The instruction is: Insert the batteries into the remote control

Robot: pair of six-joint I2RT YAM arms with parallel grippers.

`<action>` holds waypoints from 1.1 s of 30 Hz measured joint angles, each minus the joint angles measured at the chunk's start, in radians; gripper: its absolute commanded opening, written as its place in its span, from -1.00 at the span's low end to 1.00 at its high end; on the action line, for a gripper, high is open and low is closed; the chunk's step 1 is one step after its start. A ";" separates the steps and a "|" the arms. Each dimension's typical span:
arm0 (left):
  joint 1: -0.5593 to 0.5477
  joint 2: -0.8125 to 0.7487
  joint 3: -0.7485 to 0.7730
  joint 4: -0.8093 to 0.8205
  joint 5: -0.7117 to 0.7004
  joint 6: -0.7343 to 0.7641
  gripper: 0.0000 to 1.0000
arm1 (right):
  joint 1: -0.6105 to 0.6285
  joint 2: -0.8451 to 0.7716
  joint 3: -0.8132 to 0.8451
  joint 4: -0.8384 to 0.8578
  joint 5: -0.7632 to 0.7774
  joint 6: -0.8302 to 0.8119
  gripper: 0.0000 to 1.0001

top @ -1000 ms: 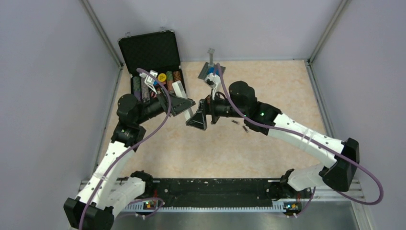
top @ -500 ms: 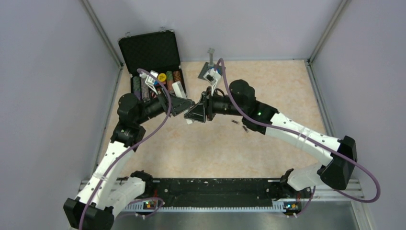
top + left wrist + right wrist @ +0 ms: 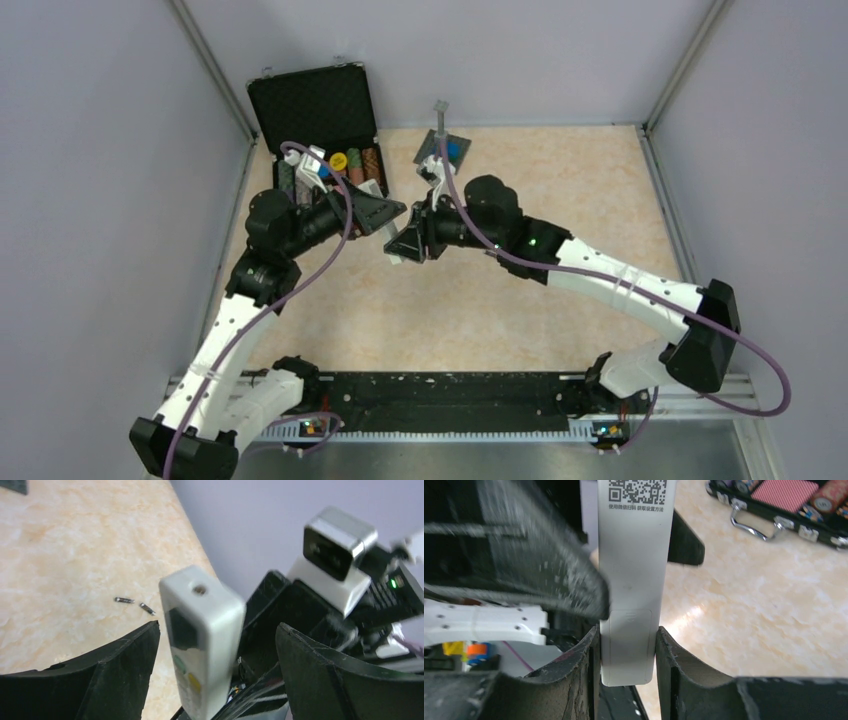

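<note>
Right gripper (image 3: 626, 635): jaws clamped on the remote control (image 3: 634, 555) at its lower end, with the plain back and its printed code label facing the wrist camera. Left gripper (image 3: 217, 627): jaws wide apart, standing either side of the remote's display end without contact. The remote is held in the air over the left-centre of the table, between the two grippers. Batteries (image 3: 146, 608): two cells lying loose on the table, close together and well apart from the remote. Only part of one is visible from the top camera.

Assessment: the step in hand appears to be a handover to the right arm. The left gripper should back off straight along the remote's length so neither finger clips it. The right grip should hold firm until clearance. A seam outlines a panel between the right fingers (image 3: 574, 680). Whether this is the battery cover cannot be told, but a grip there would obstruct loading.

Surface: beige marbled table (image 3: 580, 180). Open black case (image 3: 315, 105) holding chips (image 3: 340, 160) at far left; small grey item (image 3: 443, 148) at far centre. Pale walls (image 3: 90, 200) enclose three sides.
</note>
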 measured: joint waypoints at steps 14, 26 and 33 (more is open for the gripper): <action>0.000 -0.008 0.032 -0.373 -0.306 0.000 0.31 | 0.101 0.119 0.034 -0.219 0.348 -0.210 -0.66; 0.000 0.062 0.010 -0.367 -0.291 -0.050 0.13 | 0.101 0.120 0.034 -0.213 0.378 -0.257 -0.66; 0.000 0.101 0.007 -0.336 -0.270 -0.070 -0.27 | 0.102 0.122 0.034 -0.213 0.353 -0.261 -0.63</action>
